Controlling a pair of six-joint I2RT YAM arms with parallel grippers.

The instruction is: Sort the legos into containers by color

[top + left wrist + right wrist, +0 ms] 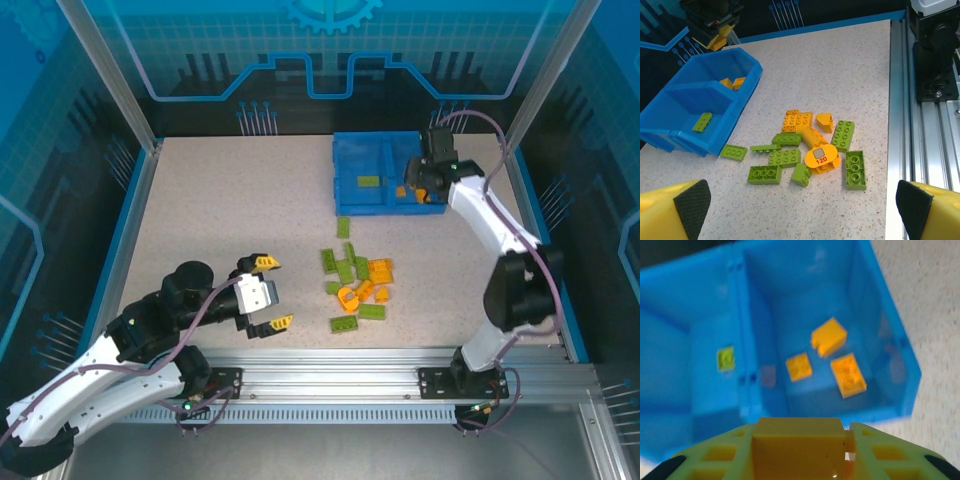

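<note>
Right gripper [424, 190] hangs over the right compartment of the blue rectangular plastic bin [350, 155], yellow fingers [715, 460] pinching an orange studded plastic brick [797, 442]. 3 orange bricks [848, 374] lie in that compartment; 1 lime green brick [725, 358] lies in the left one. Left gripper [272, 292] sits high over the near side of the speckled table [230, 220], fingers spread wide, holding nothing. A loose pile of green and orange bricks [355, 285] lies there between the arms.
</note>
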